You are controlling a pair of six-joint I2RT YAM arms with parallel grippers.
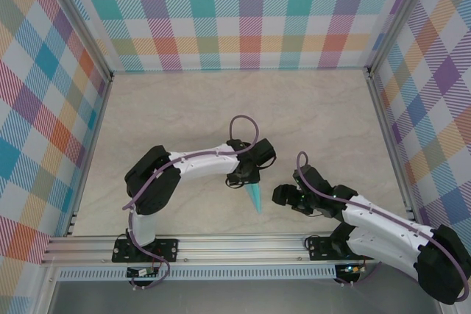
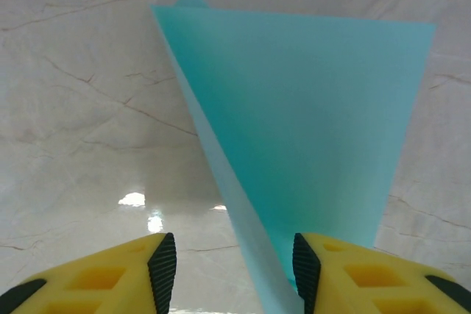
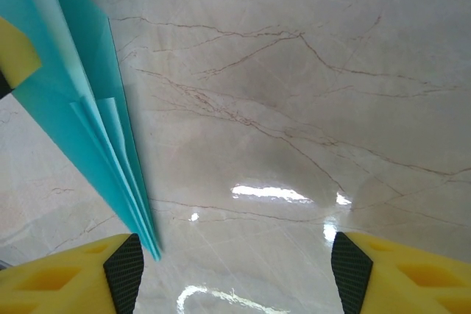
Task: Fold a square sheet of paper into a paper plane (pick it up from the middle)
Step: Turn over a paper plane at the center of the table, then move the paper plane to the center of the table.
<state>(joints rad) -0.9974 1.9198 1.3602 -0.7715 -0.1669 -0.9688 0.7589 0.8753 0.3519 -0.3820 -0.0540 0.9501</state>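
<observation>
Straddling the middle of the paper plane (image 2: 309, 123), left claw (image 2: 234, 266) sits w/ jaws apart, paper against one pad, not pinched. Right claw (image 3: 234, 270) gapes wide, plane's tip just beside it, over tabletop (image 1: 309, 108), front-centre.

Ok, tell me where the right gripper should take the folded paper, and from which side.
Probably the narrow pointed end of the paper plane, where the creased layers stack together. It seems to stand on edge by the right gripper's open fingers, so come from the right, one finger on each flat face. The left gripper's fingers flank the wider part.
</observation>
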